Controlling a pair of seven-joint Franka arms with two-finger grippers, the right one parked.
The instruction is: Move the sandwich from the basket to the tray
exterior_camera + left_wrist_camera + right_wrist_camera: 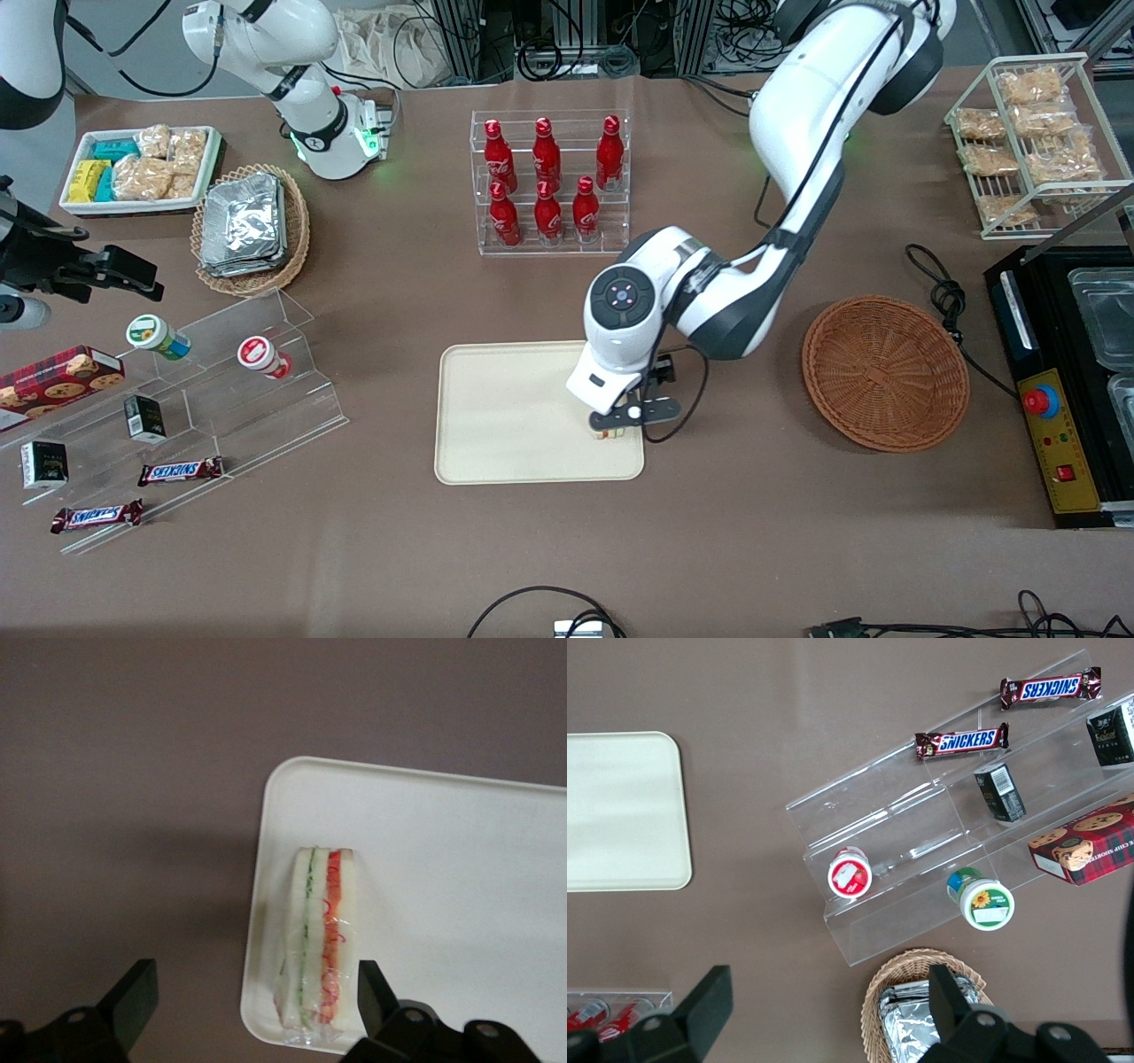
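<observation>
- The gripper (617,429) is over the tray (505,416), right at its corner nearest the basket (884,372).
- Fingers (376,994) are spread wide, way wider than the sandwich (319,943), gripping nothing.
- Can't tell if either finger is touching the sandwich.
- The sandwich lies on the tray by that corner edge.

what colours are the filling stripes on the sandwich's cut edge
Green and red-orange between white bread, clearest in the left wrist view: the wrapped triangular sandwich lies on the cream rectangular tray, under the open gripper.

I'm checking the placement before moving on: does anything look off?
Slightly: the sandwich sits at the tray's corner, close to the rim, its wrap reaching the edge. The open gripper is over it; can't tell if a finger is touching it. The basket holds nothing.
</observation>
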